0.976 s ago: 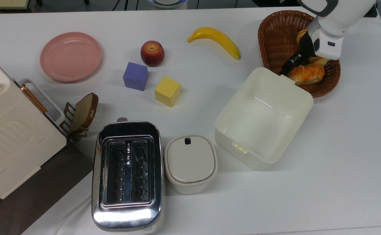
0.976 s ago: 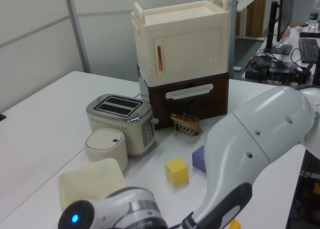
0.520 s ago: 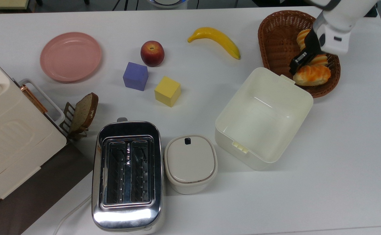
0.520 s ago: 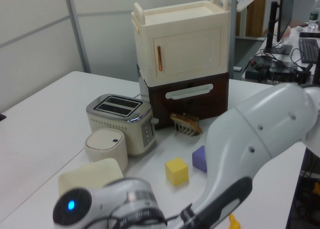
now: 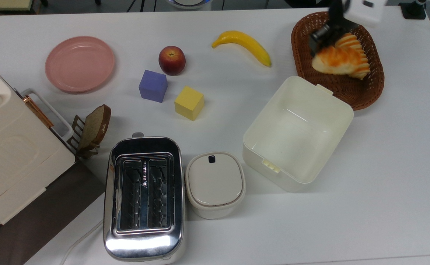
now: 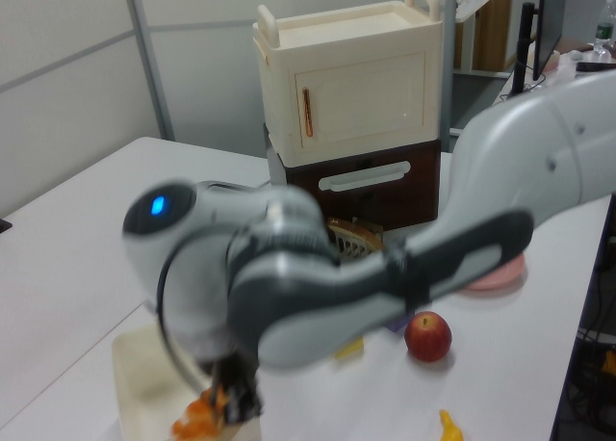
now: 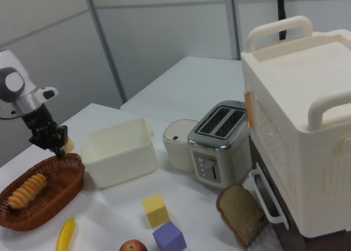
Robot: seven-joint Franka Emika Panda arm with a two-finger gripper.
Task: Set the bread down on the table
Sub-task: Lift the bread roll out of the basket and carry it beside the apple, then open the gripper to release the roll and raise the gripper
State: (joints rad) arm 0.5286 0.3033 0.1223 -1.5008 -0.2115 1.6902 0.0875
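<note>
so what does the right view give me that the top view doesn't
Right view: height. The gripper holds the bread in the air above the basket, while the striped roll lies inside it.
Top view: the layout from above, with the pink plate, the open slots of the toaster and the bare inside of the white box.
Both: gripper with bread, basket, toaster, white box, banana, apple, yellow cube, purple cube.

wicker basket point(image 5: 303, 55) right under hand point(image 5: 320, 36), open cream box point(image 5: 297, 134) just beside, banana point(image 5: 242, 45) near; toaster point(image 5: 143, 198), pink plate point(image 5: 79, 63) well apart.
</note>
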